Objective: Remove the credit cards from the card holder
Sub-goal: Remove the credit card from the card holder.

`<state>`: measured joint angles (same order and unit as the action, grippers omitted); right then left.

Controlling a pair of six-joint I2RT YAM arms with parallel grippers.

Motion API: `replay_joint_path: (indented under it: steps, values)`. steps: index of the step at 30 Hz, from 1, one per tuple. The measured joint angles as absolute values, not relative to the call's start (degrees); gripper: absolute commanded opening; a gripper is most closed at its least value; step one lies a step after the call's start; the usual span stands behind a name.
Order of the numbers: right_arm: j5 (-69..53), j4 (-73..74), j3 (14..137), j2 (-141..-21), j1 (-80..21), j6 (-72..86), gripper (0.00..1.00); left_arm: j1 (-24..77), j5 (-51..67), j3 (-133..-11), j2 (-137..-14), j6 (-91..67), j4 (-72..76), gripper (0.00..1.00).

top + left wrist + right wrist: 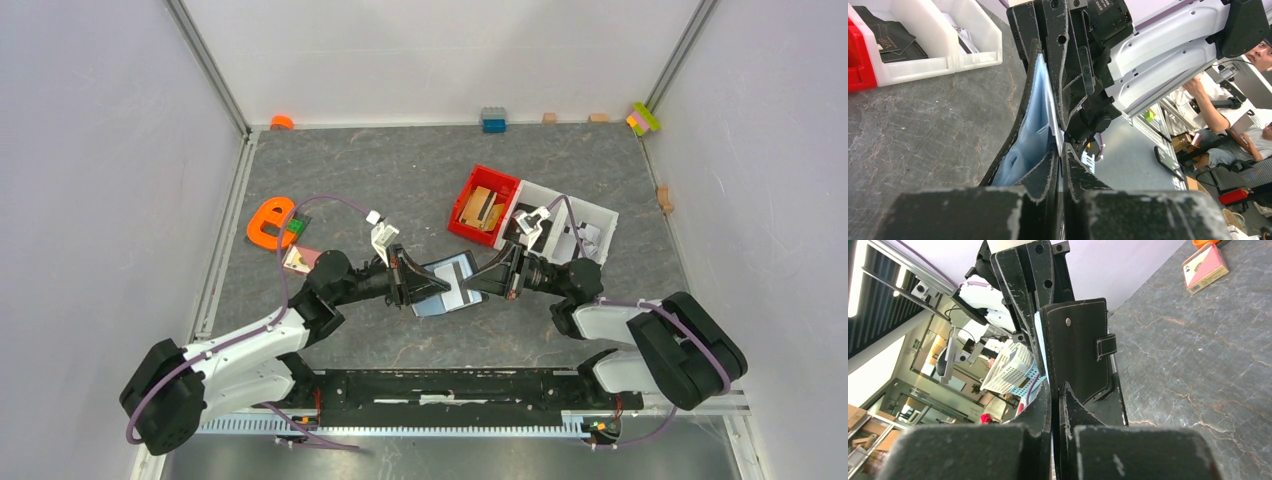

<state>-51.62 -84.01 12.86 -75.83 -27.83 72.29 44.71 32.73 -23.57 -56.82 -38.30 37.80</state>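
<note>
The card holder (445, 275) hangs open between my two grippers at the table's middle, its pale blue-grey lining facing up. My left gripper (426, 286) comes in from the left and my right gripper (479, 283) from the right. In the left wrist view, the left gripper (1060, 148) is shut on a thin whitish edge, seemingly a credit card (1050, 105), beside the blue lining (1030, 125). In the right wrist view, the right gripper (1055, 386) is shut on the black flap (1078, 345) that carries the stud and snap strap.
A red bin (485, 205) and a white bin (565, 215) stand just behind the right arm. An orange letter shape (268, 222) and a pink card box (300, 258) lie to the left. Small blocks (493, 120) line the back wall.
</note>
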Motion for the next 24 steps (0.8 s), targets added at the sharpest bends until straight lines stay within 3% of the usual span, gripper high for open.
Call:
replay_joint_path:
  steps: [15, 19, 20, 24]
  values:
    - [-54.11, -84.44, 12.62, -78.63, -26.33, 80.79, 0.00, 44.82, 31.31, -22.52, -56.53, -39.46, 36.91, 0.06]
    - [-53.95, -84.40, 11.81, -79.37, -23.77, 82.98, 0.00, 44.69, 30.72, -22.52, -55.59, -39.42, 35.46, 0.20]
    - [-53.91, -84.40, 11.68, -79.50, -23.42, 83.33, 0.00, 44.69, 30.57, -22.52, -55.33, -39.42, 35.33, 0.20]
    - [-53.74, -84.40, 11.33, -79.68, -23.14, 84.07, 0.00, 44.71, 30.61, -22.52, -55.02, -39.42, 35.44, 0.05]
